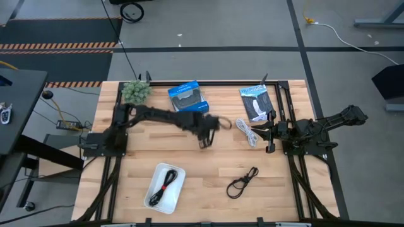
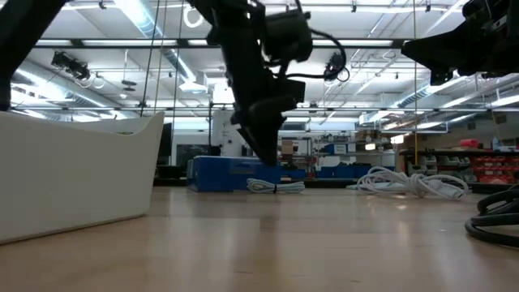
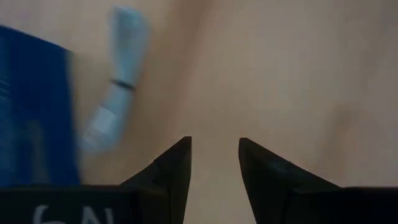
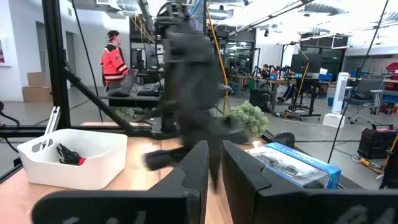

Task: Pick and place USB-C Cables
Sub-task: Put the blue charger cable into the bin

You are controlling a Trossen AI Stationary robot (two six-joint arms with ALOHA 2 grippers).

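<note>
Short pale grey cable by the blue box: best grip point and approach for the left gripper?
Grip the pale grey cable at its waist, where a dark tie cinches the bundle narrowest. Come straight down from above with the left gripper, fingers straddling the strand; it lies flat, with the blue box close alongside.

Both arms are dark, near black, built of jointed tubular links on black bases. The left gripper (image 3: pixel 214 163) ends in two matte black wedge-shaped fingers tapering to blunt tips, with pale lettering on the housing below. The right gripper (image 4: pixel 214 163) shows two flat, dark, slab-like fingers.
</note>
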